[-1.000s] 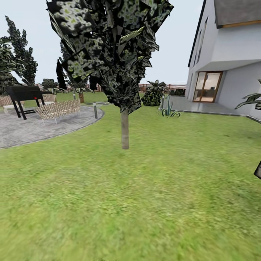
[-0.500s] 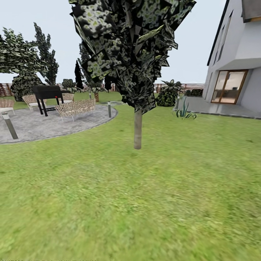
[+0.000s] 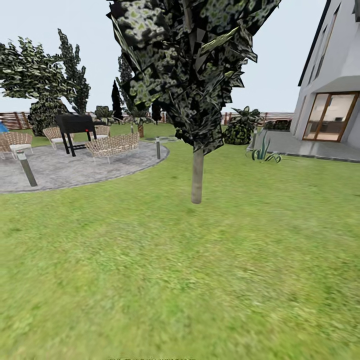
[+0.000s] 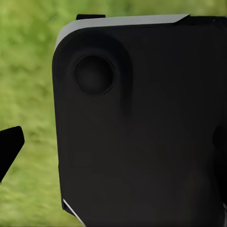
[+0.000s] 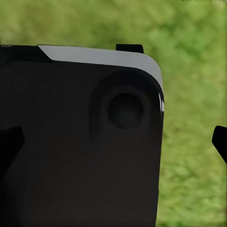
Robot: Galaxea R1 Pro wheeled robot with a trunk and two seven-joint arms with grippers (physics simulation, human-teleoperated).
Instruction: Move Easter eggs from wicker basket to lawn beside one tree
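The lawn (image 3: pixel 200 280) spreads wide and green in the head view. The three Easter eggs, the wicker basket and the thick-trunked tree are out of view. In the left wrist view my left gripper (image 4: pixel 113 142) hangs open over grass (image 4: pixel 28 71), one black fingertip (image 4: pixel 9 147) at the picture's edge and a black part of my own body (image 4: pixel 142 132) behind it. In the right wrist view my right gripper (image 5: pixel 113 142) is likewise open over grass (image 5: pixel 194 56), with a fingertip (image 5: pixel 220 142) at each side edge. Nothing is held by either.
A thin-trunked dark-leaved tree (image 3: pixel 197 175) stands straight ahead on the grass. To the left lies a grey paved patio (image 3: pixel 75 167) with wicker chairs (image 3: pixel 112 146), a black grill (image 3: pixel 76 127) and short lamp posts (image 3: pixel 26 169). A white house (image 3: pixel 332 95) rises on the right. A slatted fence (image 3: pixel 12 120) closes the back.
The whole head picture has slid to the right, so the camera has turned left. More of the patio shows and less of the house. Nothing in the garden has moved.
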